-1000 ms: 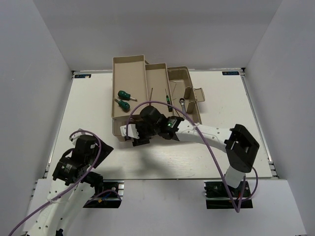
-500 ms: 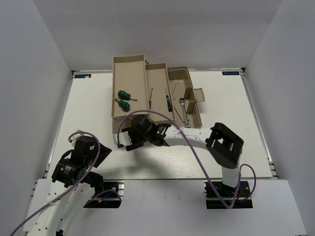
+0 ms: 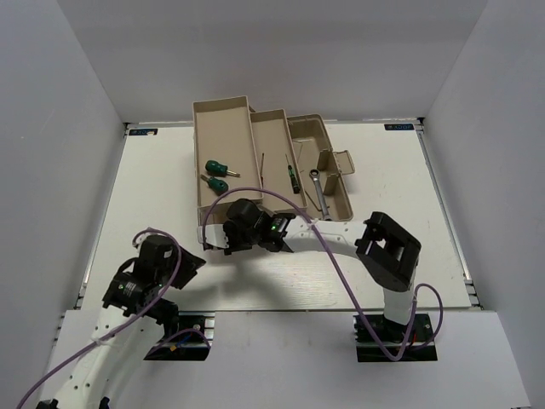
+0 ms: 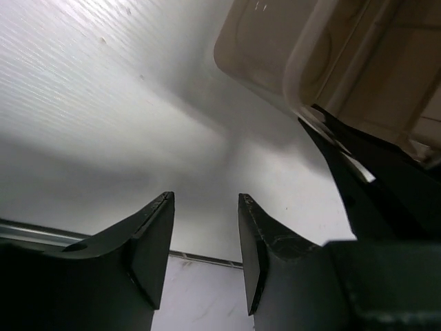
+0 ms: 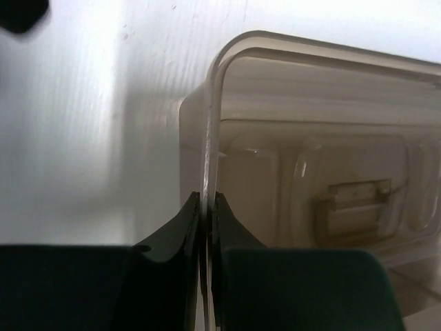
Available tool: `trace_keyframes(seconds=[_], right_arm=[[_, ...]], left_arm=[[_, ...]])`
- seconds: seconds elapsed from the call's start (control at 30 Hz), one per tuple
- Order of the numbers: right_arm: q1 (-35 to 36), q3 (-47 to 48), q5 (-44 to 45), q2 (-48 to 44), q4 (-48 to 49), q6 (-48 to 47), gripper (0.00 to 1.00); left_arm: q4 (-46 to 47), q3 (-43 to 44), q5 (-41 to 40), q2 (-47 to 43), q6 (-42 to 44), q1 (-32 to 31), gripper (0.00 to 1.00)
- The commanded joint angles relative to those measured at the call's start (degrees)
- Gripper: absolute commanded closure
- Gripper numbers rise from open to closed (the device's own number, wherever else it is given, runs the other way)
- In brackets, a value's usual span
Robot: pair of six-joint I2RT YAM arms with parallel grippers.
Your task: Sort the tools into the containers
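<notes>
White table carries your open toolbox, tools lying in its trays. Your right end effector pinches the translucent lid by its edge, likely to swing it; left end effector gapes empty.

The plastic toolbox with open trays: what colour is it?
The plastic toolbox is beige, best seen from the top view.

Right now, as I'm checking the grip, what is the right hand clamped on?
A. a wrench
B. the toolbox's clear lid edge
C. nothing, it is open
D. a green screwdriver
B: in the right wrist view the right hand is shut on the thin edge of the clear lid, and it holds no tool.
</notes>
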Motion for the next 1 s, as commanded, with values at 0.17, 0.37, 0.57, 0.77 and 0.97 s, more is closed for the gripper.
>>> trace_keyframes(seconds=[0.17, 0.37, 0.57, 0.77, 0.97], right_arm=[[-1.44, 2.93, 1.7, -15.38, 4.04, 4.15, 1.0], [-3.2, 1.0, 0.56, -21.7, 6.32, 10.73, 1.0], [-4.16, -3.03, -3.84, -25.75, 7.46, 14.87, 1.0], [-5.48, -8.48, -8.57, -30.32, 9.57, 17.6, 1.0], [-6.19, -11.3, -14.65, -32.26, 9.93, 20.85, 1.0]], left_arm=[[16.06, -7.03, 9.94, 4.61, -5.74, 0.37, 0.48], [18.78, -8.78, 9.33, 6.64, -6.97, 0.37, 0.48], [29.39, -12.47, 10.64, 11.62, -9.7, 0.37, 0.48], [40.12, -11.08, 12.57, 22.36, -9.17, 2.03, 0.48], [46.2, -4.32, 15.38, 34.31, -5.14, 4.4, 0.48]])
